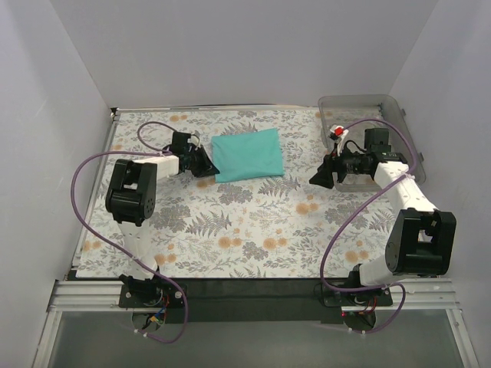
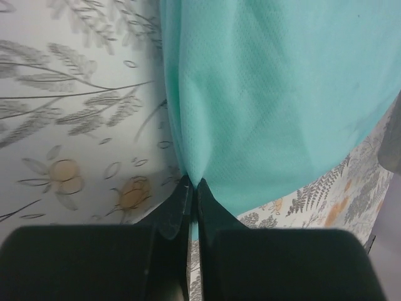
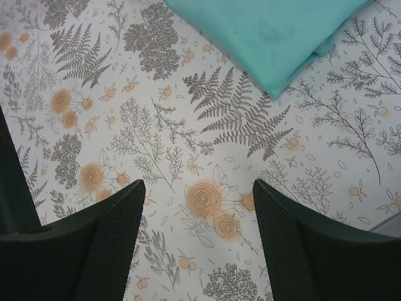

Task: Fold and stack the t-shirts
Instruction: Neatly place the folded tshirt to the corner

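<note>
A teal t-shirt lies folded into a rectangle at the back middle of the flowered table. My left gripper is at its near left corner, and the left wrist view has that gripper shut on the edge of the t-shirt, with the fabric pinched into a crease between the jaws. To the right of the shirt, well apart from it, my right gripper hangs over the table. In the right wrist view this gripper stands open with only tablecloth between its fingers, and a corner of the t-shirt shows at the top.
A clear plastic bin sits at the back right corner, behind the right arm. White walls close in the table on the left, back and right. Purple cables loop beside both arms.
</note>
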Tool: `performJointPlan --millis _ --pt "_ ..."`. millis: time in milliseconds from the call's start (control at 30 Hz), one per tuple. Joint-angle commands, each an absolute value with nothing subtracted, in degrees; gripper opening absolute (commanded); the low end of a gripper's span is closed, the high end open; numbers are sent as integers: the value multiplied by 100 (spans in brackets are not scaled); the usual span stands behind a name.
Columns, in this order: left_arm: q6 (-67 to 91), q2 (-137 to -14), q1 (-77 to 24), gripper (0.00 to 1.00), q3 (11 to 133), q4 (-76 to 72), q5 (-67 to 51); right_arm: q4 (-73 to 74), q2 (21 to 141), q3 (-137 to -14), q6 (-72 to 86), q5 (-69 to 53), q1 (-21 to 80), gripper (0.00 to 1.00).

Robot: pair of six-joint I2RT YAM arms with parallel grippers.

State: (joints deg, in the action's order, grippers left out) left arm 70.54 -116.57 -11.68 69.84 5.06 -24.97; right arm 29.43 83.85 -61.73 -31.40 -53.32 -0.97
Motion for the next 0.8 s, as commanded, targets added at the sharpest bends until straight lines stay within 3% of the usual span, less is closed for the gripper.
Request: performJointPlan --millis 0,333,767 --pt "6698 -11286 -696 0 6864 887 -2136 2821 8262 -6108 -3138 -5590 -193 64" --pt "5617 -10986 702 0 6961 1581 -1890 2830 8262 -6108 -3129 -5660 -255 64" --pt "4458 -11214 1441 0 7268 1275 342 2874 8200 -6108 -3146 -5801 -290 64"
